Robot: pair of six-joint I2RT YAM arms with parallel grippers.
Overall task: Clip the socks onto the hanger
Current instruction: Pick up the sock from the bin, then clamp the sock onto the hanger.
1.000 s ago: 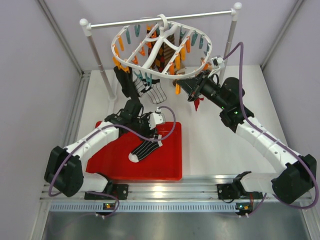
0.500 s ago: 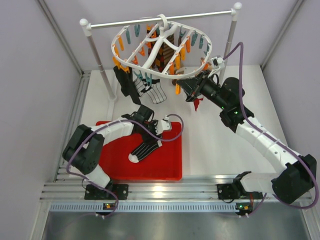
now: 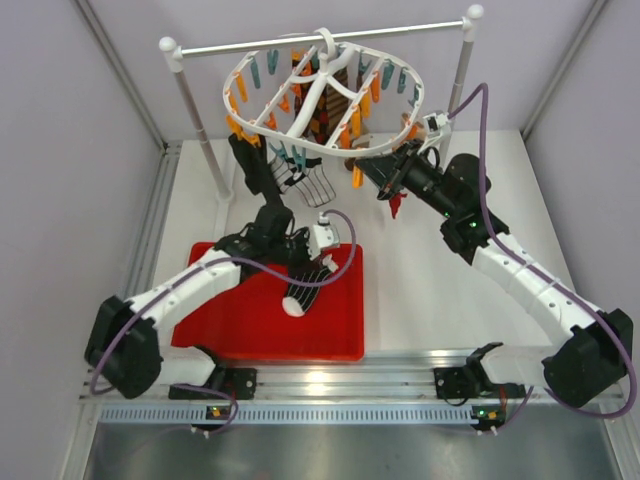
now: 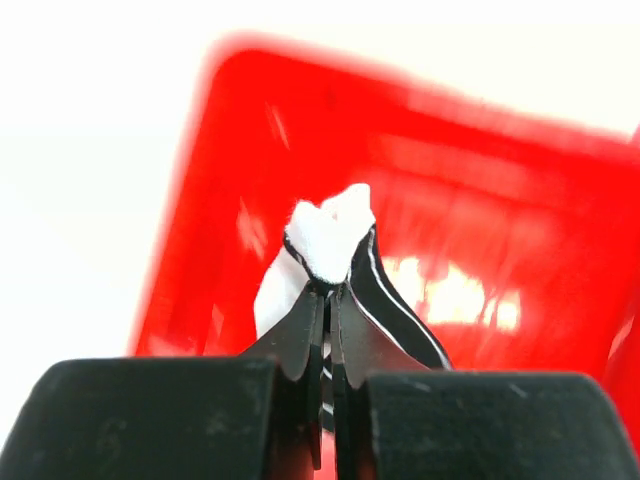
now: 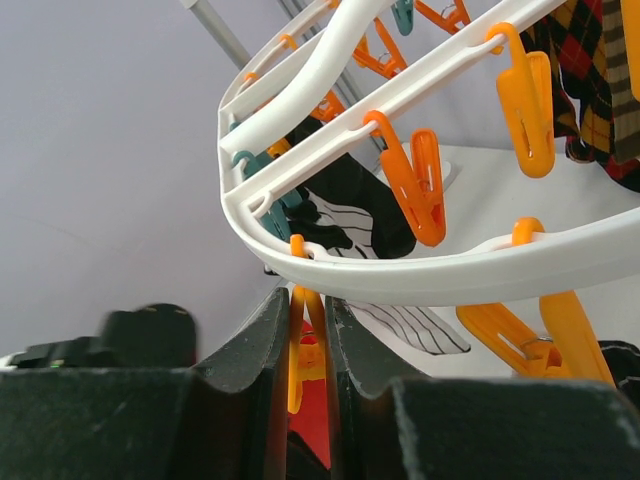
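A black sock with thin white stripes and a white toe (image 3: 299, 292) hangs over the red tray (image 3: 230, 325), pinched at its cuff by my left gripper (image 3: 305, 262), which is shut on it. In the left wrist view the sock (image 4: 330, 235) bunches up just beyond that gripper (image 4: 328, 290). The white hanger (image 3: 320, 95) hangs from the rod, with orange and teal clips around it. My right gripper (image 3: 368, 168) is shut on an orange clip (image 5: 305, 335) under the hanger's near rim (image 5: 450, 270). Clipped socks hang there: a black one (image 3: 250, 165), a white striped one (image 3: 312, 182) and a plaid one (image 3: 330, 100).
The white rod (image 3: 320, 38) rests on two posts (image 3: 200, 120) at the back. A dark red sock (image 3: 397, 205) dangles below my right gripper. Grey walls close in both sides. The purple cable (image 3: 480, 120) loops above my right arm.
My left gripper has shut on the striped sock's cuff and raised it, so the sock now hangs bunched instead of lying flat. The right arm has not moved.
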